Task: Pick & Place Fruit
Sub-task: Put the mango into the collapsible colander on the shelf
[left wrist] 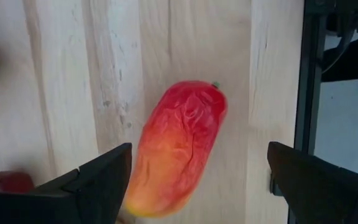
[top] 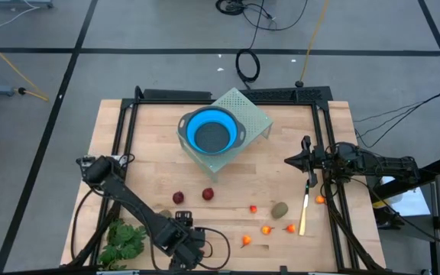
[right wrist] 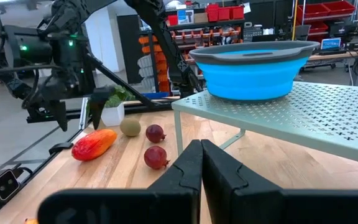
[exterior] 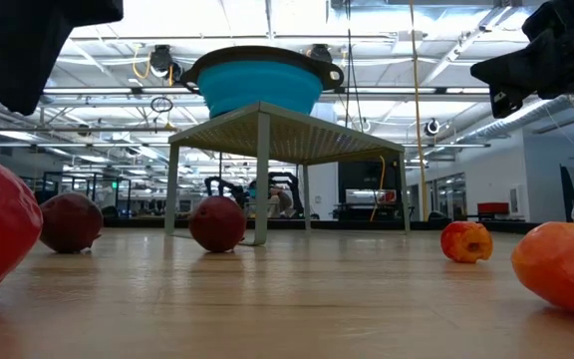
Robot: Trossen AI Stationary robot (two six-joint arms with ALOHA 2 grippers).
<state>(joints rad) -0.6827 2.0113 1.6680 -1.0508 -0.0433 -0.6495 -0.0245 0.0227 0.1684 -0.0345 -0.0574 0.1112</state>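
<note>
Red-orange fruit piece (left wrist: 180, 146) lying flat on the table near its front edge, between the spread fingers (left wrist: 98, 180) of the left gripper (left wrist: 197, 183), not yet gripped; likely to roll aside if pinched off-centre; right gripper (right wrist: 201, 165) clenched, idle.

A blue bowl (right wrist: 257, 68) sits on a perforated stand (right wrist: 303, 115) above two dark-red balls (right wrist: 156, 145).

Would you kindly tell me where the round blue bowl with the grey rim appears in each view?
High view: round blue bowl, top centre, on pale green perforated stand.
Low view: bowl upper centre.
Left wrist view: absent.
Right wrist view: bowl upper right.
Shared landmark: that stand.
</note>
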